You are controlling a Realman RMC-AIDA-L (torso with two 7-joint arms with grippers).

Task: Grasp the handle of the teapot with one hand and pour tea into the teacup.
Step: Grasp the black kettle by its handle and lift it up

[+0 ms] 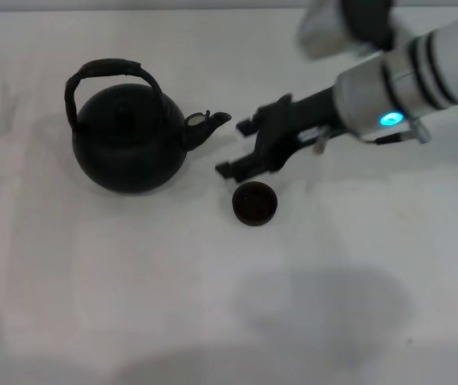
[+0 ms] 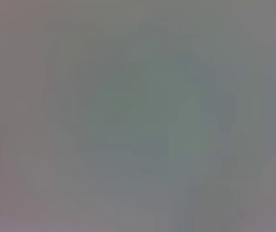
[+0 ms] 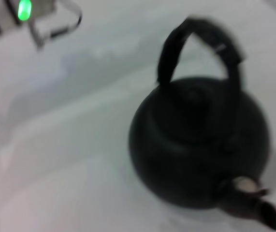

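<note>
The round matte black teapot [image 1: 128,144] stands on the white table at the left, spout pointing right, its arched handle [image 1: 108,70] upright over the lid. The small dark teacup [image 1: 254,203] sits to the right of the spout, nearer me. My right gripper [image 1: 235,147] is open and empty, hanging just right of the spout and above the teacup's far side, apart from both. The right wrist view shows the teapot [image 3: 196,150] and its handle [image 3: 200,36] ahead. My left gripper is out of view; the left wrist view shows only a blank grey blur.
The white table [image 1: 132,289] spreads around the teapot and cup. My right arm [image 1: 405,80] reaches in from the upper right.
</note>
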